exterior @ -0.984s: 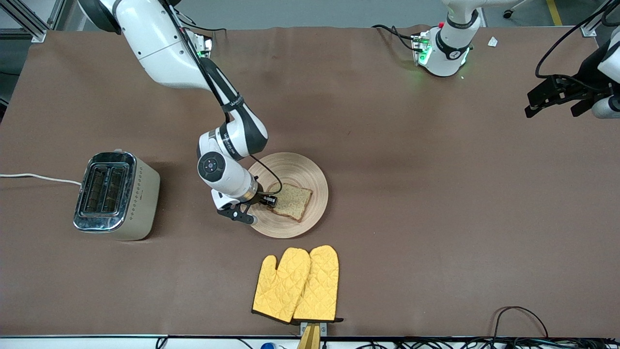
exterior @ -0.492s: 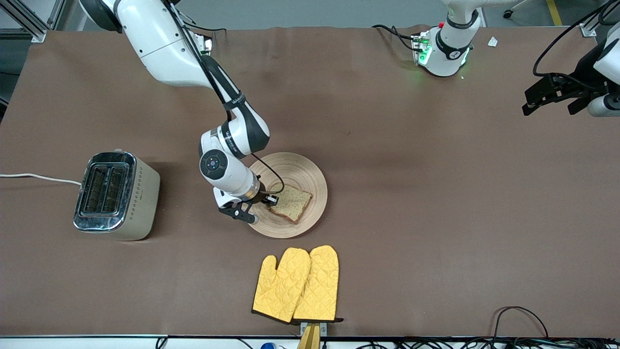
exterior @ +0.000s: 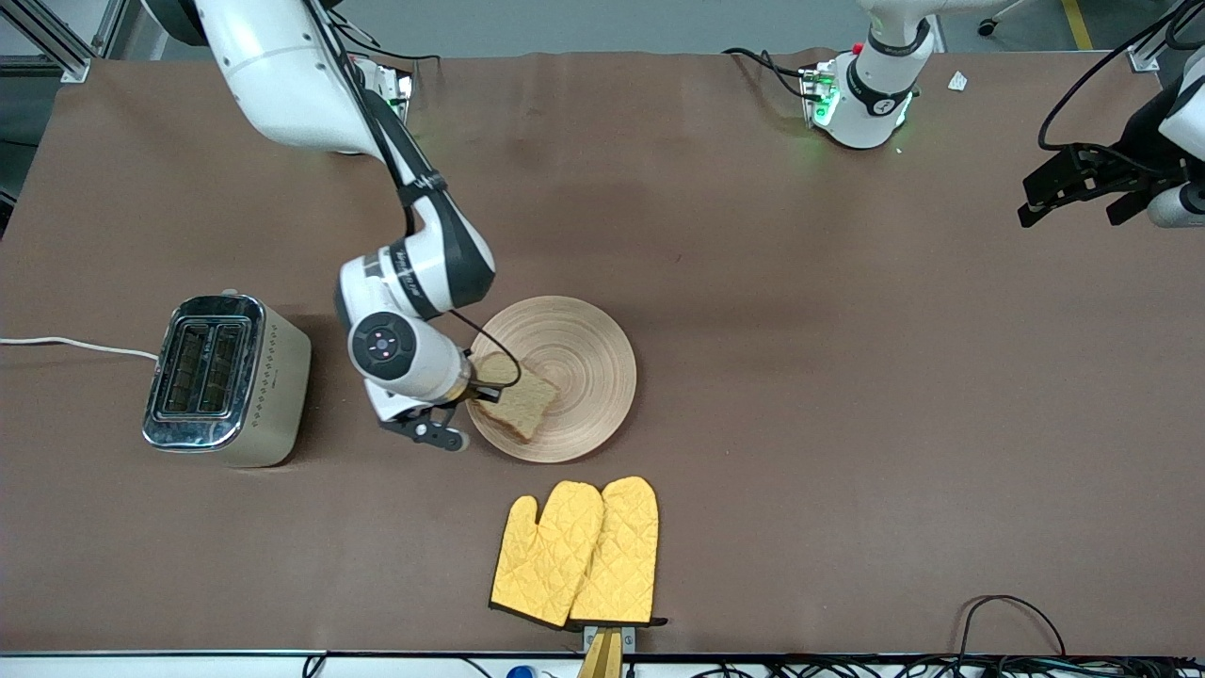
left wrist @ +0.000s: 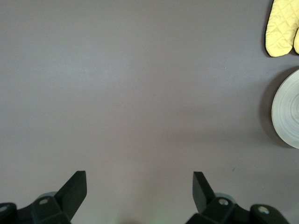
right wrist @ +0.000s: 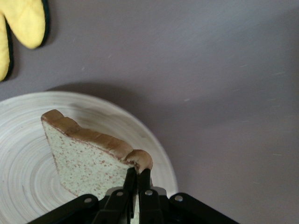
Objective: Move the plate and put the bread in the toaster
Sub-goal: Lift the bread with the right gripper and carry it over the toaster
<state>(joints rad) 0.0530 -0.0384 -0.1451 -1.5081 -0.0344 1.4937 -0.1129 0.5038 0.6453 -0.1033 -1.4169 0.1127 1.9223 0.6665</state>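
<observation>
The bread (exterior: 513, 407) hangs tilted in the air over the edge of the plate (exterior: 574, 363) that faces the toaster, one crust corner pinched in the right claw (exterior: 468, 400). In the right wrist view the slice (right wrist: 88, 161) stands on edge, its speckled face turned outward and its brown crust running along the top, with the two black fingers (right wrist: 144, 184) clenched tight on its corner and the ringed plate (right wrist: 28, 154) below it. The plate lies flat near the middle of the counter (exterior: 800, 377) with nothing else on it. The toaster (exterior: 226, 377) stands toward the right arm's end of the counter, well apart from the plate, its two slots facing up and a white cord (exterior: 75, 345) trailing off its end. A pair of yellow oven mitts (exterior: 576, 554) lies nearer to the front camera than the plate. The left arm waits at its own end of the counter, its left claw (exterior: 1083, 188) held up over bare surface; the left wrist view shows its fingers (left wrist: 74, 189) spread wide and released, holding nothing, with the plate rim (left wrist: 285, 112) and a mitt (left wrist: 282, 25) at the edge of that view.
</observation>
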